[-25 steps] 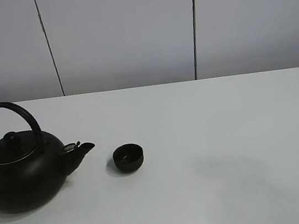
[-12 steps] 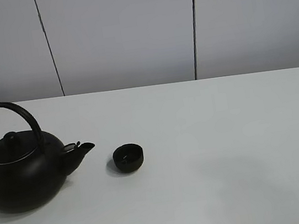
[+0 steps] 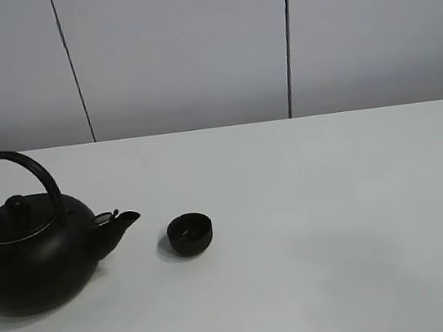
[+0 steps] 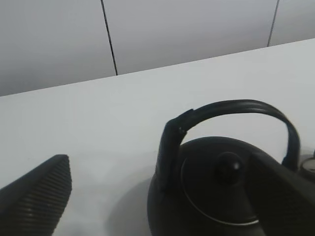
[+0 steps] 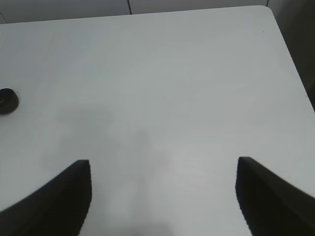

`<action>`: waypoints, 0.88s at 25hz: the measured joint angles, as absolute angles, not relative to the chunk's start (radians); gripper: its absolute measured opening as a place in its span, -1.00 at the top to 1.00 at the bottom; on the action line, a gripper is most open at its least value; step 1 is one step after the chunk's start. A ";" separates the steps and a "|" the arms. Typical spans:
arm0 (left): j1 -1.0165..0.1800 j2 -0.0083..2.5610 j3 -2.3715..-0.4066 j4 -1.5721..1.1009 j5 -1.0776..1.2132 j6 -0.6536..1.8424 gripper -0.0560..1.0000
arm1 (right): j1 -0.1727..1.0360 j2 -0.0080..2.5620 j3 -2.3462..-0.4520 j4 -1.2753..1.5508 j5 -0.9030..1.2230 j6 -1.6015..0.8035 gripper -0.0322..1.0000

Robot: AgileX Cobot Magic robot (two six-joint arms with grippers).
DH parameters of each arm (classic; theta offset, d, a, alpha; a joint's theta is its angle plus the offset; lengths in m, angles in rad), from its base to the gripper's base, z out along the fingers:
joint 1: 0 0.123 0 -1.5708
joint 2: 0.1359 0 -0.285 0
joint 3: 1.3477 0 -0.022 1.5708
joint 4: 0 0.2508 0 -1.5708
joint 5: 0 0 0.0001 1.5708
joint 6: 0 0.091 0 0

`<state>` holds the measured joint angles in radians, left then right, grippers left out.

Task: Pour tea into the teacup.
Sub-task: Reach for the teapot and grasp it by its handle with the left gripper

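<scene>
A small black handleless teacup (image 3: 191,234) stands on the white table, just right of the spout of a big black kettle (image 3: 31,250) with an arched handle. A small pale glint shows inside the cup; no stream of tea is visible. Only a tip of my left gripper shows at the left edge in the exterior high view. In the left wrist view my left gripper (image 4: 160,164) is open, its fingers (image 4: 37,196) wide apart on either side of the kettle (image 4: 221,191), not touching its handle (image 4: 231,110). My right gripper (image 5: 163,164) is open and empty over bare table, with the teacup (image 5: 7,101) far off at the view's edge.
The white table (image 3: 334,200) runs back to a grey panelled wall (image 3: 180,48). In the right wrist view the table's corner and edge (image 5: 290,54) show beside a dark gap.
</scene>
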<state>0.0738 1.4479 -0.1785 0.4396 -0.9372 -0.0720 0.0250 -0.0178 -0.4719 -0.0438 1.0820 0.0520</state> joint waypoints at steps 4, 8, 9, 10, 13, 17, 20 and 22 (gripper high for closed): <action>0.109 1.586 -0.182 0.439 -1.071 0.014 -0.35 | 0.025 -0.018 -0.472 -0.044 1.082 0.052 -0.14; 0.111 1.683 -0.184 0.439 -1.130 0.079 -0.22 | 0.025 -0.018 -0.472 -0.044 1.080 0.052 -0.14; 0.111 1.701 -0.187 0.439 -1.130 0.088 -0.21 | 0.025 -0.018 -0.472 -0.044 1.081 0.052 -0.14; 0.111 1.717 -0.194 0.440 -1.131 0.095 -0.20 | 0.025 -0.018 -0.472 -0.044 1.081 0.052 -0.14; 0.111 1.745 -0.224 0.462 -1.132 0.107 -0.19 | 0.025 -0.018 -0.472 -0.044 1.081 0.052 -0.14; 0.111 1.749 -0.263 0.480 -1.136 0.106 -0.19 | 0.025 -0.018 -0.472 -0.044 1.081 0.052 -0.14; 0.111 1.750 -0.289 0.485 -1.136 0.100 -0.19 | 0.025 -0.018 -0.472 -0.044 1.081 0.052 -0.14; 0.111 1.750 -0.312 0.492 -1.136 0.099 -0.19 | 0.025 -0.018 -0.472 -0.044 1.081 0.052 -0.14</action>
